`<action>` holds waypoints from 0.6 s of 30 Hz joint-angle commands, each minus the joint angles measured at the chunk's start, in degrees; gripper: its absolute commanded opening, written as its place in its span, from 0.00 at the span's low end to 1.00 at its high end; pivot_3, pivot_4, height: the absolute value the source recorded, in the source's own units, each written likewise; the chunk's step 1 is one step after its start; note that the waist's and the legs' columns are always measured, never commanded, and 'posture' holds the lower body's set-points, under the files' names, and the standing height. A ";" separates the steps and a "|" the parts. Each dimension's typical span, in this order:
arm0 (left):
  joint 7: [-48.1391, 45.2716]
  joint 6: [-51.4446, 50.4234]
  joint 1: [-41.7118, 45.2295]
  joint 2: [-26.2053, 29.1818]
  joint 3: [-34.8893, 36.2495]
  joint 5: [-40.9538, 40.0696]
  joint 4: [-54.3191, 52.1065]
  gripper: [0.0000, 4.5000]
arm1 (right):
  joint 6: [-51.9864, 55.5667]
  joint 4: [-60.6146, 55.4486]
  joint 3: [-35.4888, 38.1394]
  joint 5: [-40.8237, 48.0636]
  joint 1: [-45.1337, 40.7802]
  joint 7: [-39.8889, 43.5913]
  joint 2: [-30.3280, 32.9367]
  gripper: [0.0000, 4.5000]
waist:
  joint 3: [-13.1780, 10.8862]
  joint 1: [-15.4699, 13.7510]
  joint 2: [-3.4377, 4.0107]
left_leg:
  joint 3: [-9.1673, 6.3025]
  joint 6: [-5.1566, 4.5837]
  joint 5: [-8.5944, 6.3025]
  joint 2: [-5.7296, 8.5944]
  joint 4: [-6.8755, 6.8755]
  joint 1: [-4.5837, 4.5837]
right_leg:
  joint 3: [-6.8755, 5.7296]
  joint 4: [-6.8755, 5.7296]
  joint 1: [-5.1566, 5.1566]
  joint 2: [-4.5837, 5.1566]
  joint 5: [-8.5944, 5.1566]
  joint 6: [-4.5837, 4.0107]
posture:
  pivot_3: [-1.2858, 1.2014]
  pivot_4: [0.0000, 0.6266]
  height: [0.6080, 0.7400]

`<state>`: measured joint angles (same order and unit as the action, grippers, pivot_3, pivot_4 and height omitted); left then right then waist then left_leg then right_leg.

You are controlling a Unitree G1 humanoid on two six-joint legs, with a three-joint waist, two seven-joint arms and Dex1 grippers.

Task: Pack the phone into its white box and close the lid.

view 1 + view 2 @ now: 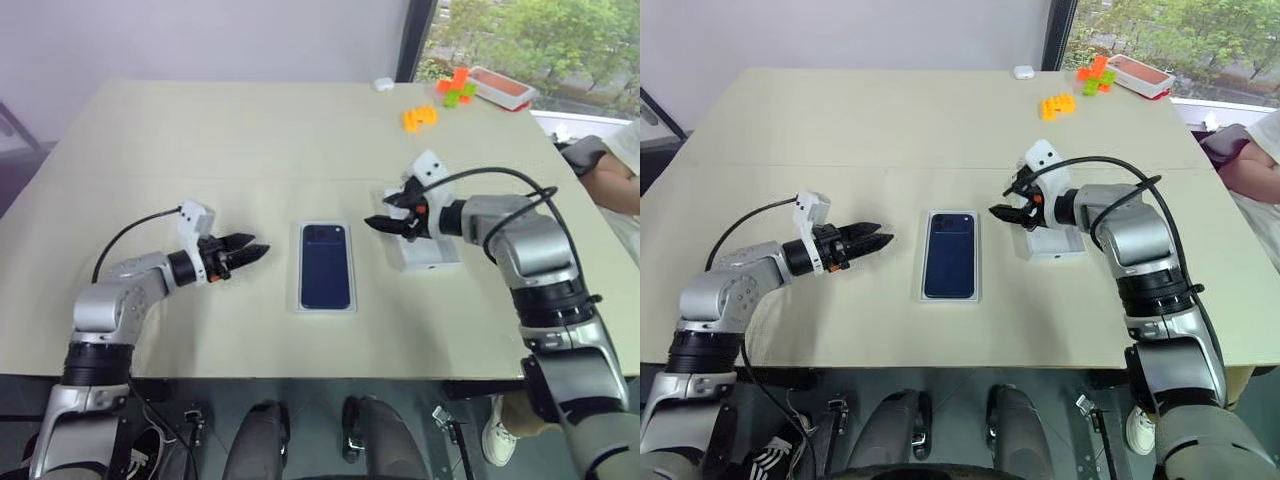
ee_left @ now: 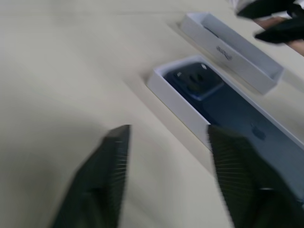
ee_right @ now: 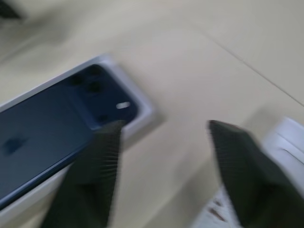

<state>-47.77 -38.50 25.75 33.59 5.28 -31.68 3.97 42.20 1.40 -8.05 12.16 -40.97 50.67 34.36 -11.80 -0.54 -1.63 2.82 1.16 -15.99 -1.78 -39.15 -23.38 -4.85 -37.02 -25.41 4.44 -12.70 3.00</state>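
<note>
On table [image 1: 200, 150]: one phone [image 1: 326, 265], maybe boxed.

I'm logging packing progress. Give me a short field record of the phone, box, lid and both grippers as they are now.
phone: lying back-up inside the white box, camera cluster at the far end
lid: off, open side up on the table, to the right of the white box
left gripper: open, empty, left of the white box, above the table
right gripper: open, empty, over the lid's far end
step left: lid not yet on
</note>
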 commanded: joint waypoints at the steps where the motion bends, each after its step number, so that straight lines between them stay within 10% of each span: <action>1: 1.06 -0.71 0.91 -0.52 -1.32 1.40 -0.68 0.13 | -4.68 -3.22 -3.24 -2.73 1.94 1.51 2.13 0.24 | 0.00 0.01 0.00 | 0.00 0.00 0.00 0.00 0.00 0.00 | 0.00 0.01 0.01 0.01 0.00 0.00 | 0.52 0.24 1.00; 3: 1.14 -1.03 1.50 -1.16 -2.86 2.48 -0.12 0.00 | -5.81 -3.26 -4.98 -4.13 2.81 1.45 2.29 0.01 | 0.00 0.01 0.00 | 0.01 0.00 0.00 0.01 -0.01 0.00 | 0.02 0.01 0.00 0.01 0.00 0.00 | 0.52 0.24 1.00; 18: -6.58 -7.12 15.18 -6.99 -19.14 11.12 13.28 0.00 | -12.10 0.14 -9.91 -10.40 4.16 1.79 1.04 0.01 | 0.00 -0.05 -0.01 | 0.08 0.03 0.03 0.06 -0.03 0.00 | 0.00 -0.01 0.01 -0.09 -0.01 0.01 | 0.52 0.24 1.00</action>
<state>-52.46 -43.06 40.82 27.70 -11.58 -20.53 17.06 30.60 3.57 -19.42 1.29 -36.70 51.92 35.01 -11.79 -0.59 -1.64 2.89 1.19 -15.96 -1.72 -39.18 -23.38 -4.87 -37.03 -25.39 4.34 -12.71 3.01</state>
